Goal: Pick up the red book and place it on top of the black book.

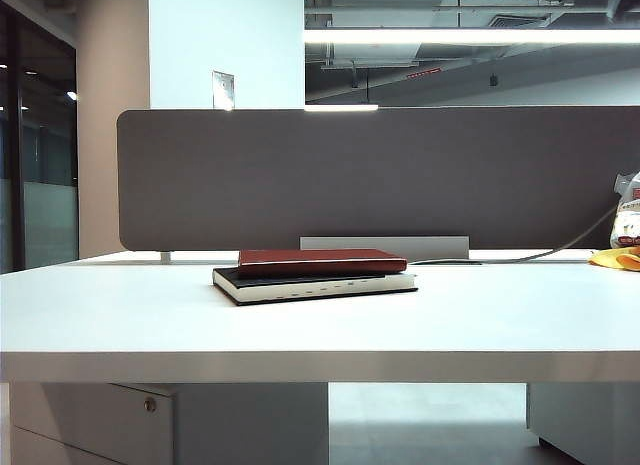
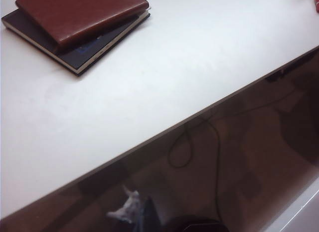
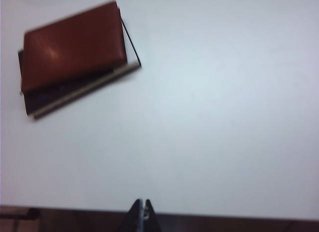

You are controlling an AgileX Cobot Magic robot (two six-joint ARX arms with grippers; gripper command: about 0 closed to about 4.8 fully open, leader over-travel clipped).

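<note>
Red book (image 1: 322, 261): plain dark maroon cover, smooth, with a soft pale sheen in the right wrist view; no print visible.

Black book (image 1: 315, 285): black cover, cream-white page edges marked by a row of small dark notches; a patch of bluish print shows on the cover in the left wrist view.

Table (image 1: 320, 320): plain white top, pale grey front edge.

Partition (image 1: 380, 175): flat dark grey-brown panel, unpatterned.

Cable (image 2: 199, 142): thin, black, against a dark brown surface.

Cloth (image 1: 615, 258): yellow, at the table's far right.

Right gripper (image 3: 143, 208): black fingertips, pressed together.

Left gripper: dark fingertips, pressed together.
</note>
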